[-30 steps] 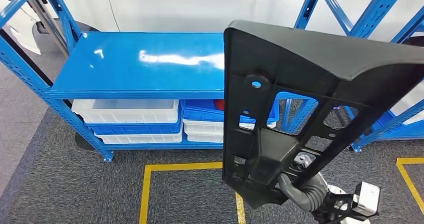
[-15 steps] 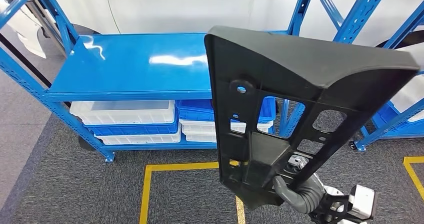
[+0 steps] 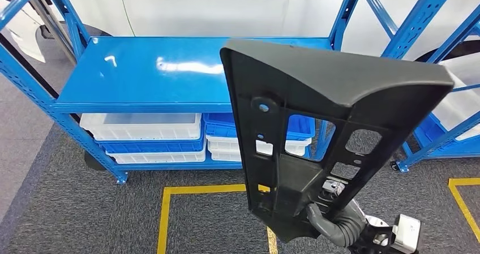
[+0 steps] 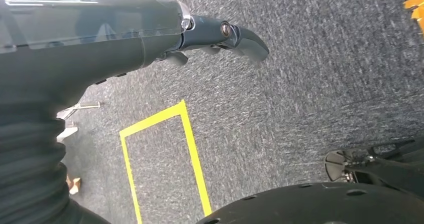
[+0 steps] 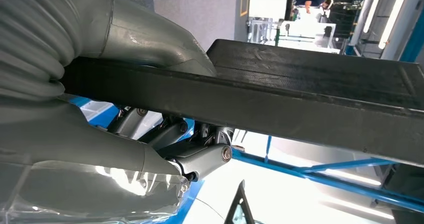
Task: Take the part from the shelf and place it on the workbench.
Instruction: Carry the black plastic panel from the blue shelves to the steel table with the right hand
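Right hand (image 3: 334, 223) clenched on the lower end of one large black plastic part (image 3: 317, 129); part held upright and tilted, rising well above the hand. Confirmed in the right wrist view: thumb (image 5: 150, 44) over one face of the part (image 5: 310, 99), fingers (image 5: 200, 159) under the other. Part off the shelf, carried in the air, not yet set down.

Left hand (image 4: 220, 34) hanging over grey carpet, holding nothing; fingers seen edge-on, so released or curled cannot be told.

Blue table (image 3: 153, 73) ahead of and beyond the right hand, top bare and glossy, well apart from the part.

Risks, as judgement:
- Grip at one end only; long lever above the hand. Possible twist or slip in the fingers during lowering.
- Part hides much of the forward view; far edge could strike the table rim or the blue shelf posts (image 3: 416, 22) beside the hand.
- Glossy top; part could slide if released on a slant.

Count:
- Part: one.
- Table: one.
- White bins (image 3: 141, 127) under the table: at least three visible, more possibly hidden behind the part.
- Blue bins (image 3: 226, 125): at least two.
- Yellow floor outlines (image 3: 167, 209): two, one partly seen.
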Motion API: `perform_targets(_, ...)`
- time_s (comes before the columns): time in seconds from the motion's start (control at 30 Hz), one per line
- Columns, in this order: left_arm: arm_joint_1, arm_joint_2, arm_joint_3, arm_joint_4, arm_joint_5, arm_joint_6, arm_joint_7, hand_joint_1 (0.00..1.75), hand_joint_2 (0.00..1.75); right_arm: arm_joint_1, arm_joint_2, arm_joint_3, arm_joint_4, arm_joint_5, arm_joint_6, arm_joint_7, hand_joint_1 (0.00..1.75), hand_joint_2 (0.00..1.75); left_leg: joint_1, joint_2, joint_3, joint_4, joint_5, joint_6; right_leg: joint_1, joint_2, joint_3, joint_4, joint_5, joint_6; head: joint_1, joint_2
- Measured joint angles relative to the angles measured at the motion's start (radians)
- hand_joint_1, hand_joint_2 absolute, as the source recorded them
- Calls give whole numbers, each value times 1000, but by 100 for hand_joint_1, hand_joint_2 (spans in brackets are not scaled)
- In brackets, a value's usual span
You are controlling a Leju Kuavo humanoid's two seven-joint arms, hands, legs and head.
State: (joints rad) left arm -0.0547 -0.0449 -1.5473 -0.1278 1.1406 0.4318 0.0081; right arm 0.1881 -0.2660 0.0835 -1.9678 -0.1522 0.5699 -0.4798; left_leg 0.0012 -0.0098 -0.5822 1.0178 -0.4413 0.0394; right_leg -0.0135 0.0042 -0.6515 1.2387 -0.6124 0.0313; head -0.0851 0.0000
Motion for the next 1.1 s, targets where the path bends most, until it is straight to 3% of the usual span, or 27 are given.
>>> perform_targets(0.03,0,0,0,0,2,-1,1,0,175,0,0,0,0,1,-1,2,175,175,-1,0,-2,1,1,0,-1,0,-16,40,-14,2,0,0)
perform_targets(0.07,0,0,0,0,4,-1,1,0,175,0,0,0,0,2,-2,3,175,175,-1,0,-4,2,1,0,-2,0,-16,46,-8,3,0,0)
perform_targets(0.1,0,0,0,0,4,-1,1,0,175,0,0,0,0,3,-3,4,175,175,-1,-1,-5,4,2,-1,-2,0,4,14,16,2,0,0)
perform_targets(0.17,-1,0,0,0,4,-1,1,0,175,-2,0,1,0,3,-5,4,175,175,-2,-2,-6,6,3,-5,-2,1,75,-119,79,-3,0,0)
perform_targets(0.23,-2,0,0,0,4,-1,1,0,175,-3,0,1,-1,3,-7,5,175,175,-5,-5,-10,9,8,-14,3,3,116,-207,112,-13,0,0)
perform_targets(0.37,-3,1,0,0,2,0,2,0,175,-3,1,2,-2,5,-12,15,175,175,-7,-8,-22,12,11,-38,3,0,103,-220,134,-37,0,0)
perform_targets(0.43,-5,2,0,0,-2,0,4,0,175,-4,2,3,-4,7,-14,19,175,175,-6,-8,-48,72,-47,-47,-1,-5,90,-225,150,-50,0,0)
perform_targets(0.5,-9,2,0,0,-7,0,6,0,175,-5,6,4,-6,10,-18,26,175,175,-5,-8,-90,201,-138,-54,1,-8,71,-224,165,-56,0,0)
perform_targets(0.57,-12,2,0,0,-11,-1,9,0,175,-4,9,4,-8,12,-21,33,175,175,-5,-8,-104,290,-183,-57,3,-9,50,-221,179,-56,0,0)
perform_targets(0.6,-11,2,0,0,-13,-1,10,0,175,-4,10,4,-8,13,-22,35,175,175,-5,-8,-84,282,-179,-57,4,-9,38,-218,187,-55,0,0)
perform_targets(0.63,-9,3,0,0,-15,-1,12,0,175,-4,11,4,-9,14,-23,36,175,175,-5,-8,-47,235,-161,-55,4,-8,28,-215,194,-53,0,0)
perform_targets(0.7,-4,3,0,0,-17,-2,17,0,175,-6,11,4,-9,15,-24,36,175,175,-6,-8,51,87,-120,-48,6,-6,10,-209,207,-46,0,0)
perform_targets(0.73,-2,3,0,0,-18,-2,19,0,175,-7,12,4,-9,15,-24,36,175,175,-7,-9,83,31,-105,-42,7,-5,4,-207,214,-41,0,0)
perform_targets(0.77,0,3,0,0,-17,-2,19,0,175,-10,12,4,-10,15,-22,36,175,175,-9,-10,99,0,-96,-34,9,-4,0,-206,221,-34,0,0)
perform_targets(0.87,1,1,0,0,-15,-1,18,0,175,-21,12,5,-7,8,-12,35,175,175,-12,-10,84,-6,-70,-12,7,-3,-8,-209,240,-15,0,0)
perform_targets(0.9,0,0,0,0,-14,-1,17,0,175,-24,11,5,-4,6,-10,34,175,175,-10,-8,75,-8,-58,-5,5,-2,-15,-201,225,-9,0,0)
perform_targets(0.93,0,-1,0,0,-13,0,16,0,175,-27,11,5,-2,4,-10,34,175,175,-8,-5,64,-10,-45,1,3,-2,-26,-175,190,-4,0,0)
perform_targets(1.03,-3,-1,0,0,-11,1,12,0,175,-33,11,5,5,-1,-8,33,175,175,-8,0,20,-10,-11,10,-1,-3,-61,-12,41,8,0,0)
perform_targets(1.07,-4,-1,0,0,-11,1,11,0,175,-34,10,5,8,-2,-7,33,175,175,-8,0,4,-10,-1,10,-1,-3,-61,34,25,9,0,0)
perform_targets(1.1,-4,-1,0,0,-11,3,10,0,175,-34,10,5,9,-5,-6,32,175,175,-9,0,-12,-9,9,9,0,-3,-49,54,35,8,0,0)
